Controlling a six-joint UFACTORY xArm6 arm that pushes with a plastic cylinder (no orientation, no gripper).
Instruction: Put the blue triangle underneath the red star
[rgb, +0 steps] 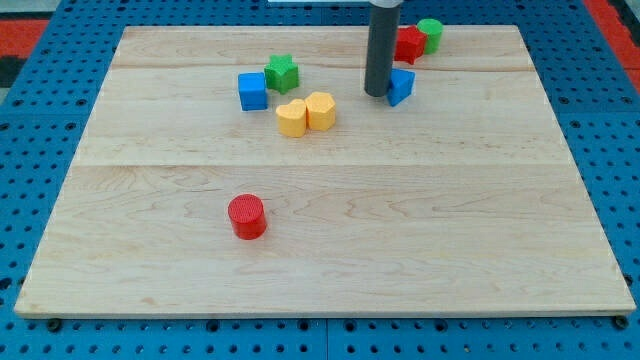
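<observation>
Beside blue triangle (402, 85), upright tip (377, 94)

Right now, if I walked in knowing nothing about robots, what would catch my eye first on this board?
Probably the dark rod coming down from the view's top, my tip resting right beside the blue triangle, with the red star and a green cylinder just behind. Next, a lone red cylinder sits apart toward the view's bottom left. A blue cube, green star and two yellow blocks cluster left of the rod.

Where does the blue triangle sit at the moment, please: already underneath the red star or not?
Already underneath as seen in the view, not physically under it: the blue triangle lies just below the red star, with my tip against its left side.
</observation>
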